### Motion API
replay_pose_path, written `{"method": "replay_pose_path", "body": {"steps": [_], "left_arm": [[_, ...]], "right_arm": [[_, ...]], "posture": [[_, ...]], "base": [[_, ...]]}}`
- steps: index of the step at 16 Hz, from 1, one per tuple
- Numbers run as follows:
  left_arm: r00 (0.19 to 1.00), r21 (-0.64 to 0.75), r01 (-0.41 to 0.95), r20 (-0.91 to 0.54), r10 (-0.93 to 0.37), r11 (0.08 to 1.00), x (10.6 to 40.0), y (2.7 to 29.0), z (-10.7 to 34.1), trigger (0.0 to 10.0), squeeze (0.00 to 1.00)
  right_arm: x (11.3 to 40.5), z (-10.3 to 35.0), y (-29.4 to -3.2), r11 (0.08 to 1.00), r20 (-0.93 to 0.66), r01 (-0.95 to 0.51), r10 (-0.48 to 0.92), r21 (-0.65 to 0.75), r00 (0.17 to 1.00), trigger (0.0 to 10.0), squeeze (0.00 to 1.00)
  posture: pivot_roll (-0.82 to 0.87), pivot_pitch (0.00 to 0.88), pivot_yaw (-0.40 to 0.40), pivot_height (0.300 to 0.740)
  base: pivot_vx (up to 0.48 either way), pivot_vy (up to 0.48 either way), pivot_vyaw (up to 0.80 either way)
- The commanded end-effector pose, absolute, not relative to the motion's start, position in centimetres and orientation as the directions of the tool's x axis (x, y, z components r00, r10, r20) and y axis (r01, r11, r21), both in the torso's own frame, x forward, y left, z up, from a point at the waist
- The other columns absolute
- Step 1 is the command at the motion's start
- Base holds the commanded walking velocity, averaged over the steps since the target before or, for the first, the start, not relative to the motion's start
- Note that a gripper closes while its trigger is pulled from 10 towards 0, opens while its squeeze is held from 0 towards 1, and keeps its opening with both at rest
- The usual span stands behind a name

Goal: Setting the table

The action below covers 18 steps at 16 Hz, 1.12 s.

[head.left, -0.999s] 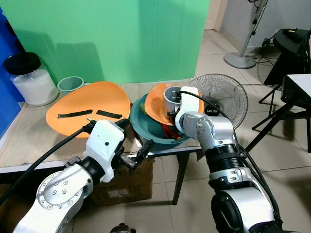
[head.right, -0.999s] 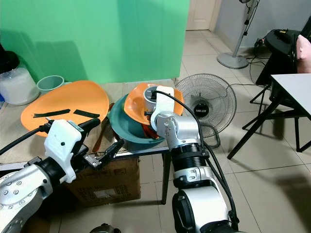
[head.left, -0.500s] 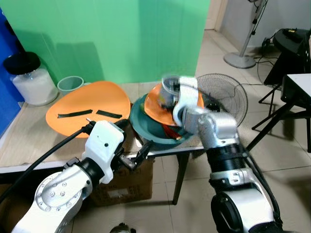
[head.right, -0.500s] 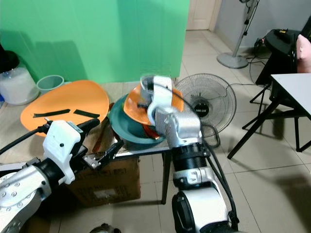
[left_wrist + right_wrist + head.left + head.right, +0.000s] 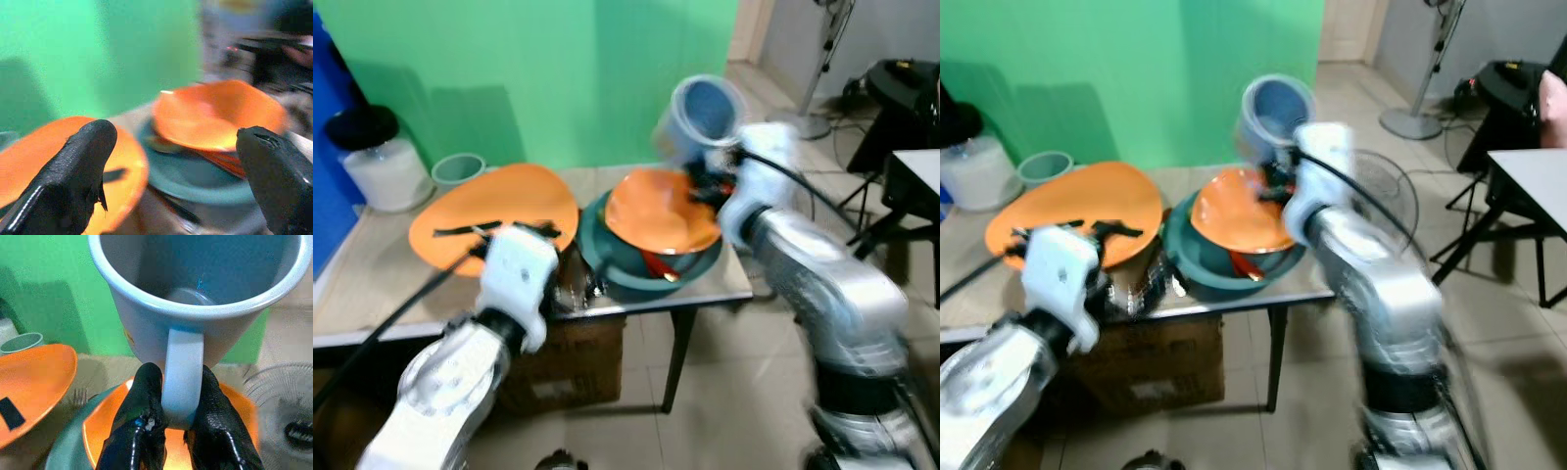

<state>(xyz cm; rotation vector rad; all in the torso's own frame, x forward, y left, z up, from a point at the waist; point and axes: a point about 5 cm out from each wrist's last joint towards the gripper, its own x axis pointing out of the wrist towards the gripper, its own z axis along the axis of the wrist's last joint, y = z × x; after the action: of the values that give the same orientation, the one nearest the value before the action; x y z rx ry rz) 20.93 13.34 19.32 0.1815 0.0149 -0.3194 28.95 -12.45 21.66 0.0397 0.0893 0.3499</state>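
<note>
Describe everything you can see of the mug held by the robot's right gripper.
The mug is pale blue-grey, smooth and glossy like plastic or ceramic, with a thick rounded rim and one flat loop handle. It looks empty inside. The right gripper clamps the handle between its jaws, holding the mug in the air above the orange bowl, tilted so its mouth faces the head camera. Nothing else touches it.

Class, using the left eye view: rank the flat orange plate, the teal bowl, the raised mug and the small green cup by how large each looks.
1. Flat orange plate
2. Teal bowl, nearly as wide but partly covered, so the order of these two is unsure
3. Mug, held up nearer the camera, which may enlarge it
4. Small green cup
</note>
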Motion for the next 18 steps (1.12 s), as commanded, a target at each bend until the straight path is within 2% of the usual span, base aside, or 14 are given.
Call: {"method": "replay_pose_path", "body": {"steps": [1,3,4,7,9,10,14,16,18], "left_arm": [[0.968,0.203,0.248,-0.023,-0.248,0.947,21.3,13.6,19.5,10.0,0.0],[0.965,0.227,0.259,-0.025,-0.26,0.939,21.5,13.2,19.3,10.0,0.0],[0.978,0.185,0.203,0.006,-0.207,0.962,21.7,13.4,19.1,10.0,0.0],[0.988,0.219,0.108,0.087,-0.129,0.97,21.9,14.0,19.7,10.0,0.0],[0.992,0.188,0.04,0.112,-0.062,0.981,21.7,15.0,20.2,10.0,0.0],[0.994,0.204,-0.012,0.108,-0.01,0.979,21.6,15.7,20.3,10.0,0.0],[0.991,0.206,-0.029,0.135,0.001,0.978,21.0,16.3,20.4,10.0,0.0],[0.99,0.236,-0.081,0.131,0.051,0.968,21.1,16.6,20.0,10.0,0.0],[0.993,0.222,-0.051,0.113,0.027,0.974,21.2,16.5,19.8,10.0,0.0]], "right_arm": [[27.9,22.2,-14.1,0.954,-0.035,-0.299,0.3,0.037,0.953,10.0,0.0],[27.2,21.7,-15.5,0.971,-0.026,-0.237,0.237,0.014,0.971,10.0,0.0],[26.6,21.4,-16.4,0.983,-0.015,-0.182,0.182,-0.01,0.983,10.0,0.0],[25.9,21.2,-17.6,0.994,-0.007,-0.103,0.102,-0.028,0.995,10.0,0.0],[25.6,20.4,-18.1,0.997,-0.03,-0.057,0.056,-0.047,0.998,10.0,0.0],[25.5,20.0,-18.3,0.997,-0.044,-0.045,0.043,-0.059,0.998,10.0,0.0],[25.7,18.4,-18.9,0.999,-0.109,0.011,-0.017,-0.047,0.994,10.0,0.0],[25.9,18.1,-18.4,0.999,-0.127,0.011,-0.017,-0.048,0.992,10.0,0.0],[26.0,18.0,-18.1,0.999,-0.137,0.007,-0.014,-0.05,0.99,10.0,0.0]], "posture": [[-0.03,0.0,0.052,0.74],[-0.04,0.0,0.06,0.74],[-0.07,0.0,0.068,0.74],[-0.06,0.0,0.06,0.74],[-0.05,0.0,0.061,0.74],[-0.04,0.0,0.055,0.74],[-0.02,0.0,0.037,0.74],[-0.02,0.0,0.036,0.74],[-0.02,0.0,0.036,0.74]], "base": [[0.0,0.0,0.0],[0.0,0.0,-0.8],[0.0,0.0,-0.8],[0.0,0.0,-0.8],[0.0,0.0,-0.8],[0.0,0.0,-0.8],[0.0,0.0,-0.8],[0.0,0.0,-0.8],[0.0,0.0,-0.8]]}}
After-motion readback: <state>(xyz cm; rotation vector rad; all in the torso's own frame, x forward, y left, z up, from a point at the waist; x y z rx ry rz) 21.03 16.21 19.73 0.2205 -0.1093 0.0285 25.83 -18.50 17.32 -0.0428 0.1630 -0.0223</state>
